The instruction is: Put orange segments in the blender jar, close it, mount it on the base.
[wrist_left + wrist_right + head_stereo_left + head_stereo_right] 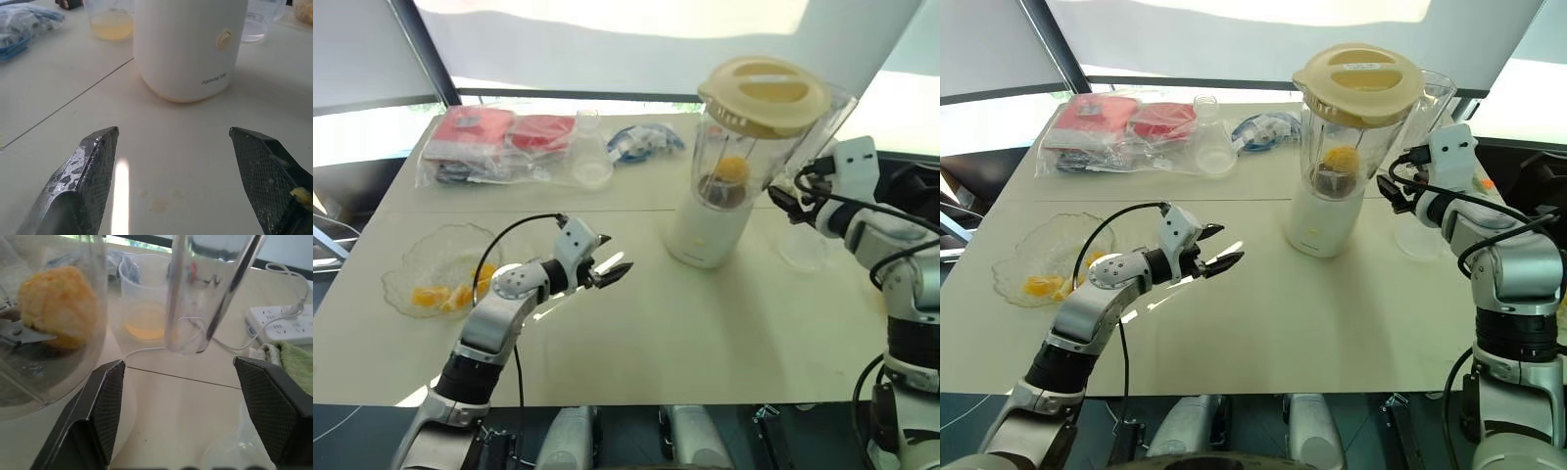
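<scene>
The clear blender jar (744,147) stands on the cream-white base (708,230) at the right middle of the table, with a cream lid (764,93) on top. One orange segment (731,171) lies inside it above the blades. More orange segments (445,294) lie in a shallow glass bowl (406,269) at the left. My left gripper (615,255) hovers open over bare table, left of the base (190,49), holding nothing. My right gripper (1389,191) is open just right of the jar, with the jar's handle (205,293) ahead of its fingertips (105,401).
A clear flask (589,157), red packets in a plastic bag (480,142) and a blue bundle (641,142) lie at the table's back. A clear cup (803,250) stands right of the base. A beaker of yellow liquid (146,308), a power strip (283,323) and a green cloth (288,357) lie beyond.
</scene>
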